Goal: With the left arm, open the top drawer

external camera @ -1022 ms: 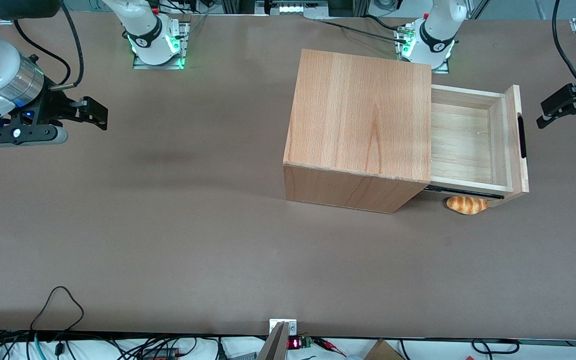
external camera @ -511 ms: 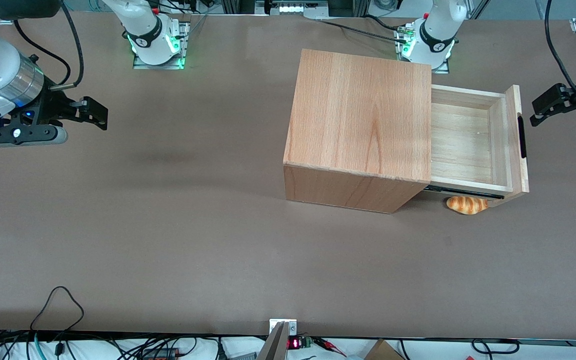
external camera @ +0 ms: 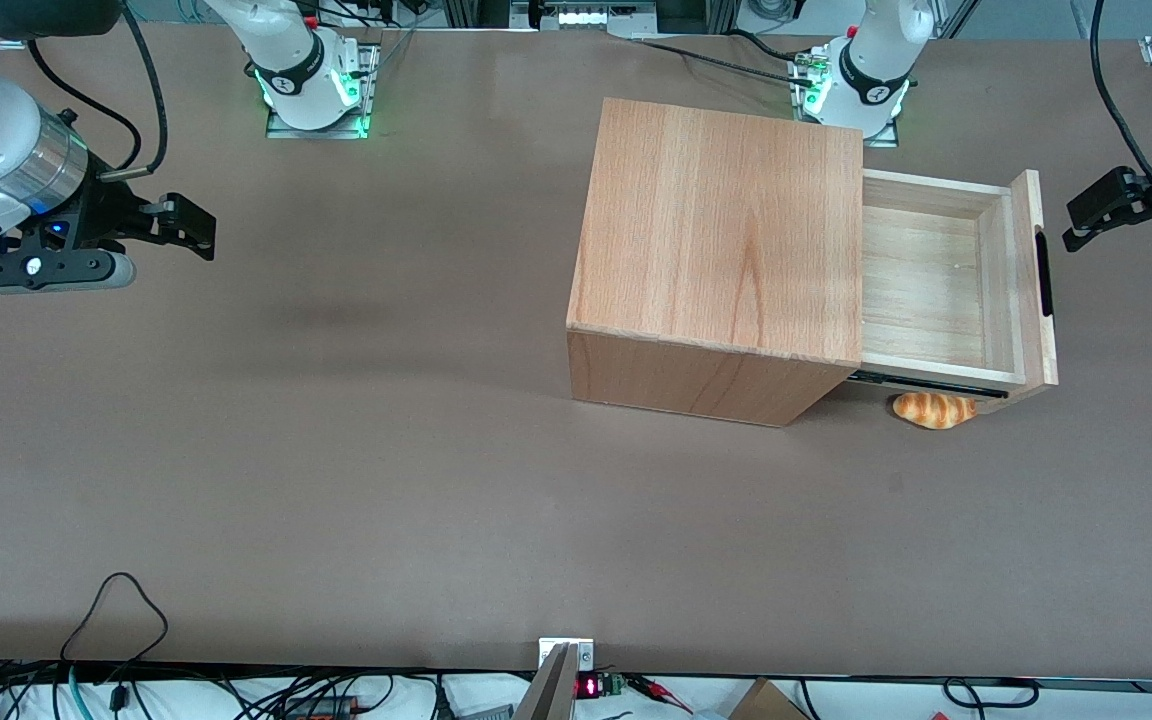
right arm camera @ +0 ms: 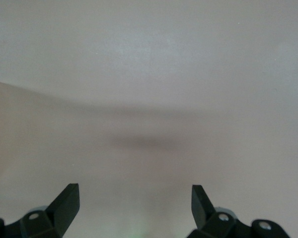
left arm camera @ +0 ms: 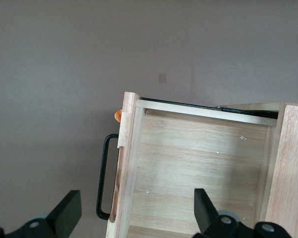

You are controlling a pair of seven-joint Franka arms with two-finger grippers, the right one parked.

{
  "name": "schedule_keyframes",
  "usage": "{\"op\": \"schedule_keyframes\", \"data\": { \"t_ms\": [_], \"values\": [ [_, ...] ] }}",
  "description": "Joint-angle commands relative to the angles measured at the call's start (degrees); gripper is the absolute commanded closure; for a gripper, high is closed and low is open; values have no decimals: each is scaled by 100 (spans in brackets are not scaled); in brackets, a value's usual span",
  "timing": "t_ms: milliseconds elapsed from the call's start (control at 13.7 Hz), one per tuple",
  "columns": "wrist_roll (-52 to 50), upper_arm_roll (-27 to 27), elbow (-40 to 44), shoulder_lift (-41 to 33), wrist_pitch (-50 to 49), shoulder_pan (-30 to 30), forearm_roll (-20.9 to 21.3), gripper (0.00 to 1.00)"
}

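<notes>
Pale-wood top drawer (external camera: 941, 285) juts toward spread gripper (external camera: 1121, 215), handle crosswise

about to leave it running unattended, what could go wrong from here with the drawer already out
The open hand hangs just in front of the top drawer's black handle; a careless move could bump it. The bread roll lies on the table under the drawer's rail, so it might get knocked.
</notes>
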Motion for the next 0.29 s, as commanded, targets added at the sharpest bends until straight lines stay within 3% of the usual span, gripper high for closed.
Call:
{"op": "schedule_keyframes", "data": {
  "t_ms": [0, 219],
  "values": [
    [-38, -8, 17, -75, -66, -5, 113, 0],
    [-12, -8, 17, -75, -154, 4, 95, 0]
  ]
}}
